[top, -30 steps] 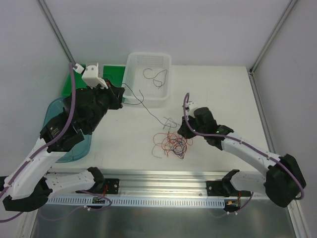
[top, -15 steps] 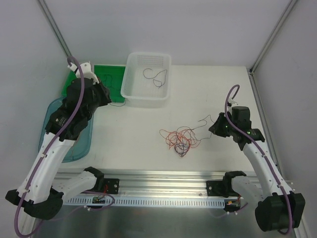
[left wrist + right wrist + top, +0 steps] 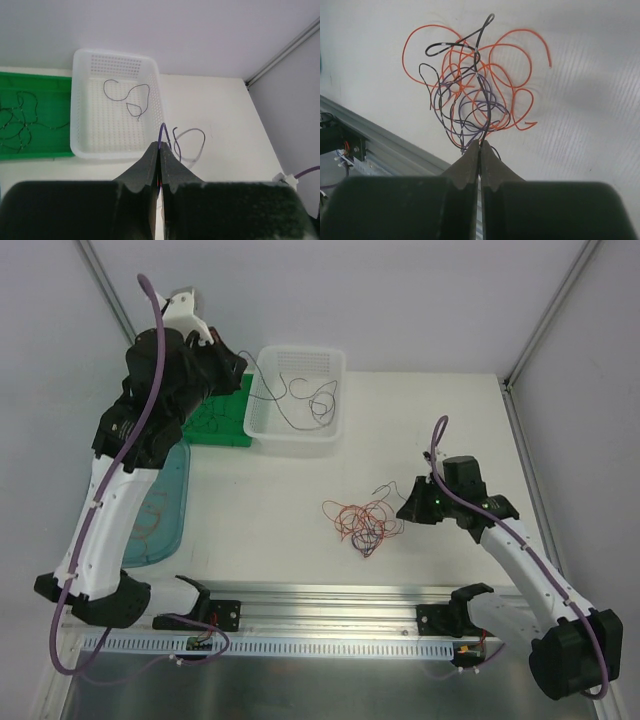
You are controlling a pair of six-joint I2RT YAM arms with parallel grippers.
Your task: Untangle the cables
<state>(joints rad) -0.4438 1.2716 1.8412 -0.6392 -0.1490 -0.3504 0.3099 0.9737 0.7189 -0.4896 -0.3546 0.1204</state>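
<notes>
Left gripper (image 3: 160,150): pinched shut on a purple strand (image 3: 190,132) that loops out past my fingertips.
Right gripper (image 3: 481,146): also closed, on a dark strand (image 3: 477,50) running up through the tangle (image 3: 470,95).
Left, changed: a second ago I was already high beside the basket (image 3: 262,425), with a strand stretched back towards the pile. Now I am a little higher, over its left corner, and the strand droops from me into the basket, no longer tied to the pile.
Right, changed: half a second ago I had drawn off to the right. Now I am back at the tangle's (image 3: 365,523) right edge, and the pile sits a little further right than it did.
Meaning: one strand looks fully freed and ready to drop. I judge the next pull is being set up.
Cables: most are knotted mid-table (image 3: 450,420), orange, purple and black. Loose purple ones (image 3: 127,95) lie in the basket, and dark ones lie in the green tray (image 3: 35,76).
Hidden: my left fingers cover the strand's held end. I cannot tell whether my right-hand strand is black or dark purple. The blue bin's (image 3: 172,455) contents are faint, and the knot's crossings are too fine to count.
</notes>
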